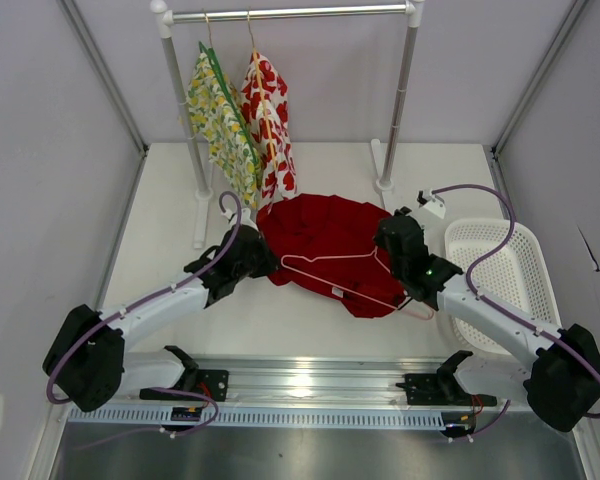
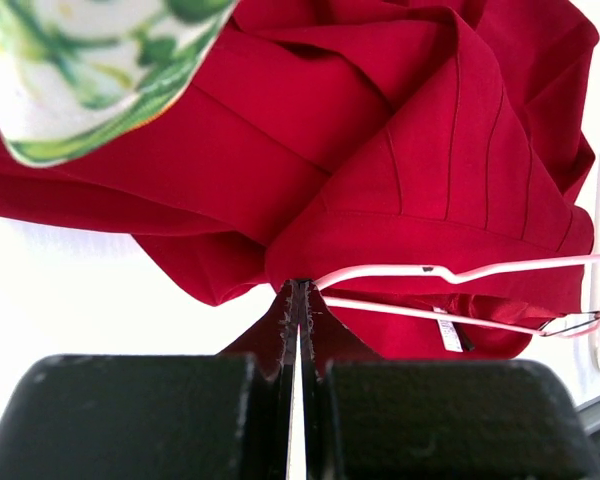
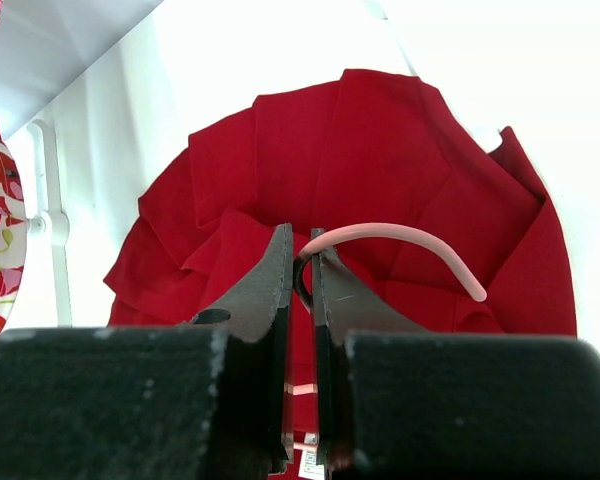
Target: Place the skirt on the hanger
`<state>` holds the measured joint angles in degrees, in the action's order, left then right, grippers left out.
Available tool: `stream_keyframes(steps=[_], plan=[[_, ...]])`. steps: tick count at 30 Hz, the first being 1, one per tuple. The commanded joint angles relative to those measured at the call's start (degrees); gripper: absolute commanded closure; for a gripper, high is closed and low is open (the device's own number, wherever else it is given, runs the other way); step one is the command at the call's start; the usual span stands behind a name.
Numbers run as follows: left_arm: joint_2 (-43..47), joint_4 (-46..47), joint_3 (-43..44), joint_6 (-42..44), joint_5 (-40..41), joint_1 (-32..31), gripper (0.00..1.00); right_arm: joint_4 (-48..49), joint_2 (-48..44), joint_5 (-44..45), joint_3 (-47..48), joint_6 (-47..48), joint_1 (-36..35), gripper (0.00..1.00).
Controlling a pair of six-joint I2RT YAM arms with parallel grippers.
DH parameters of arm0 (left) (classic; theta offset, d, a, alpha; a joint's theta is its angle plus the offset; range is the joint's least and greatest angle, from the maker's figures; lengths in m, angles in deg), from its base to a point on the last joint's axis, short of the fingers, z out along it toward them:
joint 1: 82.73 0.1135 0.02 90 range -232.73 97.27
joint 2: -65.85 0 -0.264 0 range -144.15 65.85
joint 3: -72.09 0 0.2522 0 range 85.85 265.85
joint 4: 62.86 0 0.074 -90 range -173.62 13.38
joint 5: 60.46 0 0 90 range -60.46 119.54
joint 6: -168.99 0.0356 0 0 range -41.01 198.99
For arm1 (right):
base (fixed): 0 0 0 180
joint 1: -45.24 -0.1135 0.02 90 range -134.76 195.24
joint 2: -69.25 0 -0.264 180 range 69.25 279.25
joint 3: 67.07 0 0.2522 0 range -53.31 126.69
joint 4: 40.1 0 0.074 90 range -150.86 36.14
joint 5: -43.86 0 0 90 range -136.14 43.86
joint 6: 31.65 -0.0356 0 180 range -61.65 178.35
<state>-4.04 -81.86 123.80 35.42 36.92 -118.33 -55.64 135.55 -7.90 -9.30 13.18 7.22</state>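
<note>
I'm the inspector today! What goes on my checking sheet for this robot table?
Surface: white table, no spills seen.
Job's things: red skirt lies crumpled; pink hanger rests on top, not yet inside it.
Clutter: white basket on the right; two flowery garments hang from the rail.
Grippers: left gripper fingers shut, seemingly pinching the skirt's edge; right gripper fingers shut on the hanger's hook.
Cables: purple cables loop above each arm; no snag seen.
Surroundings: grey walls; nothing else seen.
</note>
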Motion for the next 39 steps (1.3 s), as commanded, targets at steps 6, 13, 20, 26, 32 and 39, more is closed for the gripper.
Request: stream_keyframes(steps=[6,13,20,26,32,39], plan=[[-1.1,2.4,3.3,0.4,0.4,0.4,1.00,1.2,1.0,1.0,-0.4,0.4,-0.3,1.00],[-1.7,2.9,3.4,1.3,0.0,0.4,1.00,3.0,2.3,0.4,0.2,0.7,-0.4,1.00],[-3.6,4.1,4.2,3.7,-2.4,-0.4,1.00,3.5,2.9,-0.2,0.6,1.0,-0.3,1.00],[-5.9,4.4,5.8,6.0,-3.9,-1.1,1.00,3.7,3.2,-0.7,0.9,1.3,-0.1,1.00],[-7.7,4.8,7.3,8.0,-6.0,-2.8,1.00,4.1,3.4,-1.3,1.2,1.2,0.4,1.00],[-8.6,3.9,9.4,10.2,-6.7,-4.3,1.00,4.9,1.8,-4.8,0.6,-1.1,2.5,1.00]])
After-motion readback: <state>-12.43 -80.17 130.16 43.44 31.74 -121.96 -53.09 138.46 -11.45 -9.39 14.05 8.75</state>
